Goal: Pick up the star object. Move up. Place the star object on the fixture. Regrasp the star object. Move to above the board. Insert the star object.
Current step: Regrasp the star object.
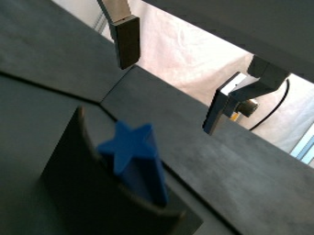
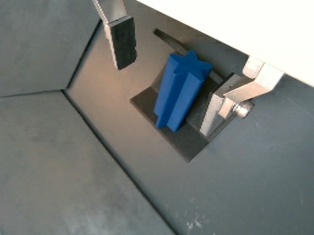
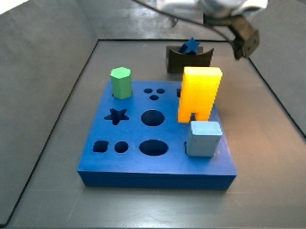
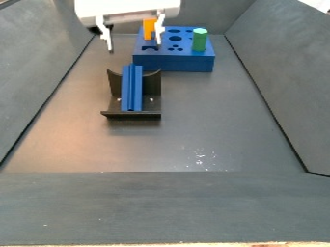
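Note:
The star object, a dark blue star-section peg, lies in the notch of the dark fixture (image 4: 130, 108). It shows in both wrist views (image 1: 132, 156) (image 2: 178, 87) and in both side views (image 3: 189, 46) (image 4: 134, 85). My gripper (image 2: 172, 78) is open and empty, hanging a little above the peg, one finger (image 2: 123, 41) to each side of it, touching nothing. It also shows in a wrist view (image 1: 172, 78) and in both side views (image 3: 235, 31) (image 4: 125, 37). The bright blue board (image 3: 180, 134) with its star hole (image 3: 116, 116) lies beyond the fixture.
On the board stand a tall yellow-orange block (image 3: 199, 92), a green hexagonal peg (image 3: 121, 82) and a pale blue cube (image 3: 205, 139). Dark sloping walls (image 4: 39, 96) enclose the grey floor on both sides.

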Motion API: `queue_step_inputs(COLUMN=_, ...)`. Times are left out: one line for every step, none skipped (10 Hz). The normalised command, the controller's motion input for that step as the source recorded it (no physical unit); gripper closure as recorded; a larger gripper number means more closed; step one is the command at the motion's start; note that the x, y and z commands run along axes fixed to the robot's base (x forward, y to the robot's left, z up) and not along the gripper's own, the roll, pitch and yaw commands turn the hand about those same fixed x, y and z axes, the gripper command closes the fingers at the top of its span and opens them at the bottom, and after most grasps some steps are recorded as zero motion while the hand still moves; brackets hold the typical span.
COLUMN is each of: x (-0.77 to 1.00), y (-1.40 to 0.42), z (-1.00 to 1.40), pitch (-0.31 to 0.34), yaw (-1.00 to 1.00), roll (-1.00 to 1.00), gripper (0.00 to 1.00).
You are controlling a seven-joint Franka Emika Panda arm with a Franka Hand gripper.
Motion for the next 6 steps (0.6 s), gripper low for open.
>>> queue_step_inputs(x=0.1, y=0.04, z=-1.0, pitch=-0.159, yaw=0.01, roll=0.09, gripper=0.0)
queue_step_inputs(x=0.11, y=0.04, z=-1.0, pitch=-0.151, yaw=-0.01, roll=0.08, gripper=0.0)
queue_step_inputs(x=0.1, y=0.02, z=-0.84, pitch=-0.115, yaw=-0.05, roll=0.09, gripper=0.0)
queue_step_inputs(x=0.1, y=0.02, z=-0.68, pitch=-0.087, yaw=-0.07, roll=0.09, gripper=0.0)
queue_step_inputs(x=0.08, y=0.01, z=-0.49, pitch=-0.047, yaw=-0.07, roll=0.08, gripper=0.0)
queue_step_inputs(x=0.08, y=0.01, z=-0.36, pitch=-0.026, yaw=-0.07, roll=0.08, gripper=0.0)
